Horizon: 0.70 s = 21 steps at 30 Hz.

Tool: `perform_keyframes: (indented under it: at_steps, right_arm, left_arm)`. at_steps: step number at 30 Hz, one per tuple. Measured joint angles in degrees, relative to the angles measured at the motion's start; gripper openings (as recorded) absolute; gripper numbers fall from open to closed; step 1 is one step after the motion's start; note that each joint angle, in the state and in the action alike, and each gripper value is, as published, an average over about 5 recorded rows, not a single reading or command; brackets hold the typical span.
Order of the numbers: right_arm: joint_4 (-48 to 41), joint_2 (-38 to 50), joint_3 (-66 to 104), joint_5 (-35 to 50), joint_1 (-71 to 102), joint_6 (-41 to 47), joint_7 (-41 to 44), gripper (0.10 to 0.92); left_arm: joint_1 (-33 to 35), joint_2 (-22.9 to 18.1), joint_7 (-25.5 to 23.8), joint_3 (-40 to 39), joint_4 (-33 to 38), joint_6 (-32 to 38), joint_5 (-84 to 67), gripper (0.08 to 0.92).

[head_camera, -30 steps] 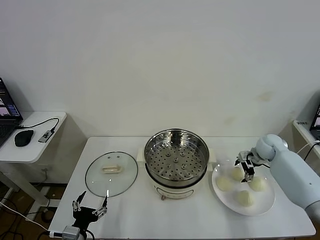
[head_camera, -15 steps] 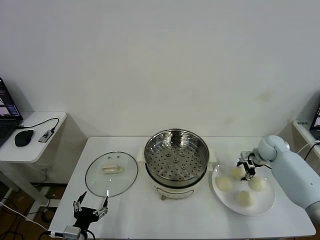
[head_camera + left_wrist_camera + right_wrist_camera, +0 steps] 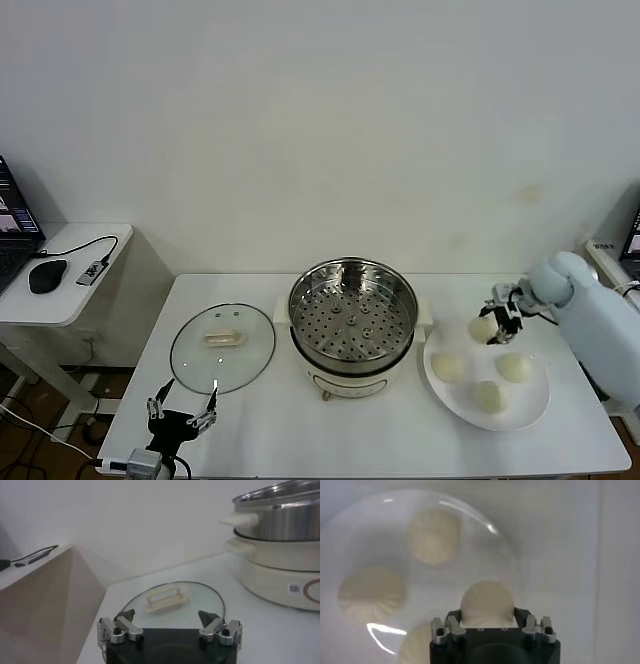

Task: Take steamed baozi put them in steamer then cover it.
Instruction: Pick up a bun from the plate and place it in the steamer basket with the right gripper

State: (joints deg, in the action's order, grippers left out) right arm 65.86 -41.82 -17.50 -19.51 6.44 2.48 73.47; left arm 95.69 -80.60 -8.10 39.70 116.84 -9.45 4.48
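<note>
The right gripper [image 3: 497, 324] is closed on one baozi [image 3: 482, 327], held in the air above the plate's [image 3: 533, 404] far edge; in the right wrist view the bun [image 3: 487, 603] sits between the jaws with the plate below. Three more baozi [image 3: 449, 367] lie on the plate, apart from one another. The steamer [image 3: 352, 312] stands uncovered just left of the plate, its perforated tray showing no buns. The cover [image 3: 222, 346] lies flat on the table [image 3: 300, 430] left of the steamer, handle up. The left gripper [image 3: 181, 417] hangs at the near left edge, jaws spread wide and holding nothing.

The bun is soft and smooth, so I judge the main risks to be squeezing it out of shape or letting it slip free on the way across (the steamer's raised rim is another hazard if the carry runs low). A drop short of the pot would land it on the table or against the base.

The table is plain white against a white wall. A side desk at left carries a mouse [image 3: 47, 275], a cable and a laptop edge.
</note>
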Motion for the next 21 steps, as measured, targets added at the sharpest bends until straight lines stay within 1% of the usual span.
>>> perform_keyframes:
  at_steps: [5, 11, 15, 21]
  right_arm:
    - [-1.28, -2.23, -6.3, 5.33, -9.45, 0.41, 1.47, 0.653]
    - [-6.33, -8.3, -11.63, 10.36, -18.87, -1.92, 3.41, 0.648]
    - [-10.53, -13.43, -13.96, 12.44, -23.17, -7.36, 4.87, 0.645]
    - [-14.73, -20.11, -17.57, 14.2, -26.74, -19.75, 6.53, 0.645]
  left_arm:
    - [-0.01, 0.06, 0.19, 0.39, 0.45, 0.01, -0.15, 0.823]
    - [-0.19, 0.42, 0.59, 0.86, 0.66, 0.15, -0.25, 0.823]
    - [-0.24, 0.1, 0.9, 1.37, 0.94, 0.19, -0.38, 0.823]
    - [0.24, -0.26, 0.94, 1.52, 1.7, 0.15, -0.46, 0.823]
